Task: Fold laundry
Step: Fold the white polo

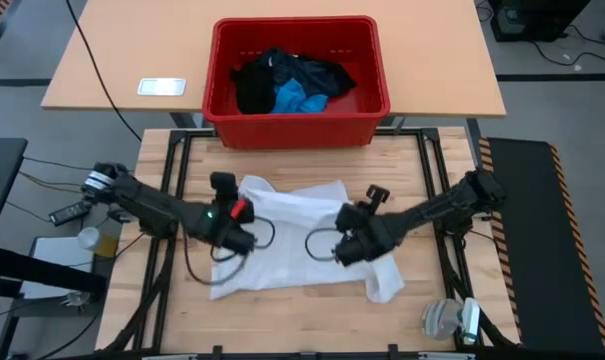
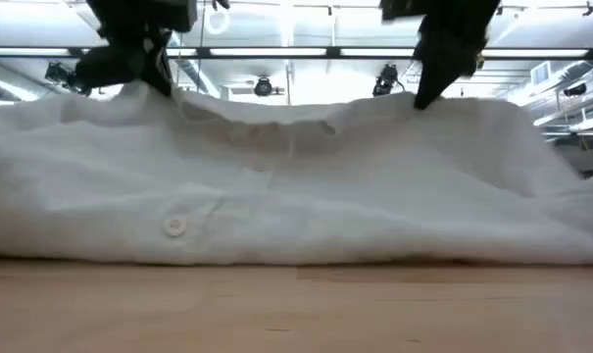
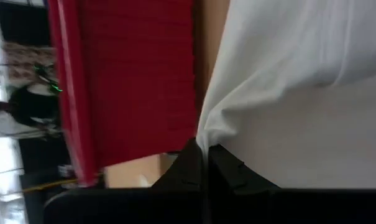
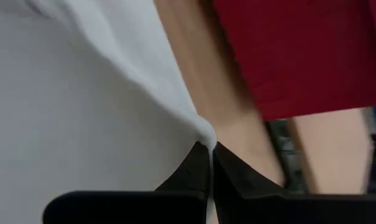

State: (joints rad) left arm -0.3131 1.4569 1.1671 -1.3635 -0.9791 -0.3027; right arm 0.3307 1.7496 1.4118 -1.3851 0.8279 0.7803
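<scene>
White cotton, the shirt point(image 1: 292, 235) spread on the worktop point(image 1: 302, 315) beneath both tools, is being pinched at two edge points by the closed left tool point(image 3: 203, 152) and closed right tool point(image 4: 210, 149), apparently so a fold can be drawn, while darker laundry point(image 1: 287, 82) is lying in the red crate point(image 1: 372, 105) beyond them.

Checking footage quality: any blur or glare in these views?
Low view: ceiling lights glare behind the white shirt. Right wrist view: red crate and shirt smeared. Left wrist view: soft focus past the left gripper. High view: even light.
</scene>
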